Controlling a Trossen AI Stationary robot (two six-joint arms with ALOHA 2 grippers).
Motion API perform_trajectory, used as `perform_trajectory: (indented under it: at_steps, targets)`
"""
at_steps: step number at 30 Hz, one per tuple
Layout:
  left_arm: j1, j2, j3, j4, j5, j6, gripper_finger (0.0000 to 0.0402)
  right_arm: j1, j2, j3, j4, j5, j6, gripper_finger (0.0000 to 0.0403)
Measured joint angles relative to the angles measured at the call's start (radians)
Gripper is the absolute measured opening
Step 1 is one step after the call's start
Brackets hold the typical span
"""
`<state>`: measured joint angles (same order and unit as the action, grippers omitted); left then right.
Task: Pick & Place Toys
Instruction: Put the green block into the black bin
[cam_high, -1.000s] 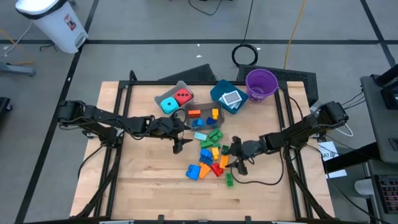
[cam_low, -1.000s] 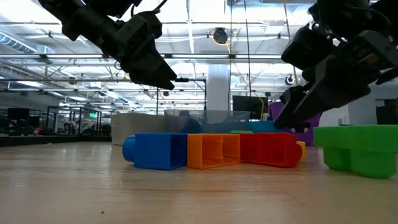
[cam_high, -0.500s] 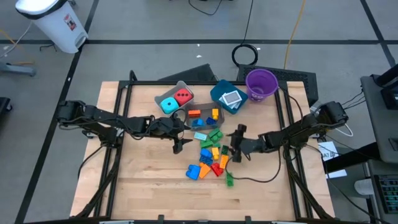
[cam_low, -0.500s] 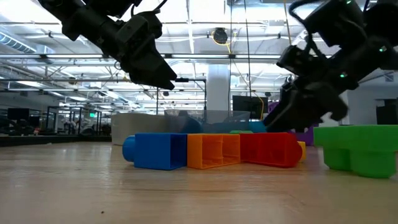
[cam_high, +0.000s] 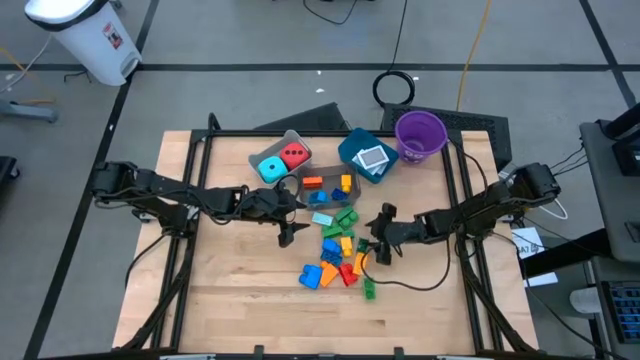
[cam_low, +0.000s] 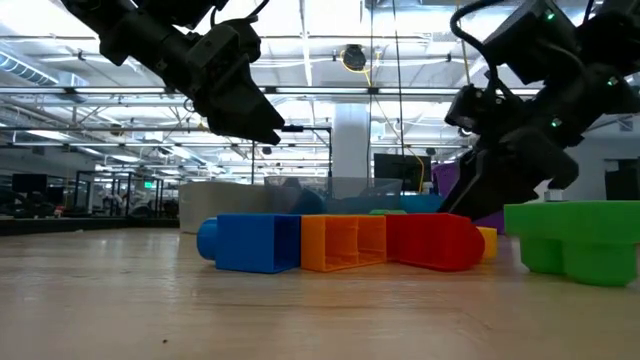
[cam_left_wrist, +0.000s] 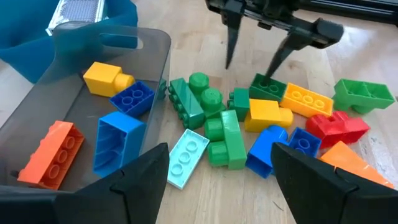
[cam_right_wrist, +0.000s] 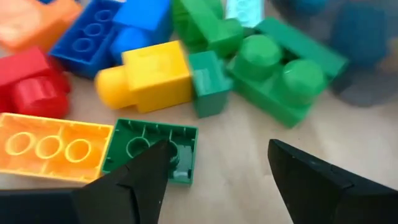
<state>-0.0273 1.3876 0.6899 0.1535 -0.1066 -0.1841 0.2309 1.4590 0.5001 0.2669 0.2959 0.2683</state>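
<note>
Hovering spread and empty at the brick pile's (cam_high: 340, 255) open right edge is the right gripper (cam_high: 377, 238); the left gripper (cam_high: 287, 222), also spread, is waiting beyond the pile.

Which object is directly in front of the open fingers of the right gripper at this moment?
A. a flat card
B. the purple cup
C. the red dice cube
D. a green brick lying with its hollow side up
D: in the right wrist view, the right gripper is open above the pile, with one finger tip over the hollow green brick beside the orange brick.
</note>
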Motion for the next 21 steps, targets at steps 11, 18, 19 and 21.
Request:
perform_trajectory:
  at_steps: [11, 18, 19, 21]
  targets:
    - [0.000, 0.000, 0.000, 0.001, 0.000, 0.000, 0.0285, 0.002, -0.016, -0.002, 0.017, -0.219, 0.103, 0.0251]
    - [0.000, 0.000, 0.000, 0.002, 0.000, -0.002, 0.0285, -0.004, 0.000, 0.000, -0.018, -0.043, 0.076, 0.0251]
    - [0.000, 0.000, 0.000, 0.002, 0.000, -0.002, 0.0285, -0.008, 0.001, 0.000, -0.028, -0.018, 0.076, 0.0251]
    - [0.000, 0.000, 0.000, 0.005, 0.000, -0.002, 0.0285, -0.020, 0.001, 0.000, -0.046, 0.028, 0.107, 0.0251]
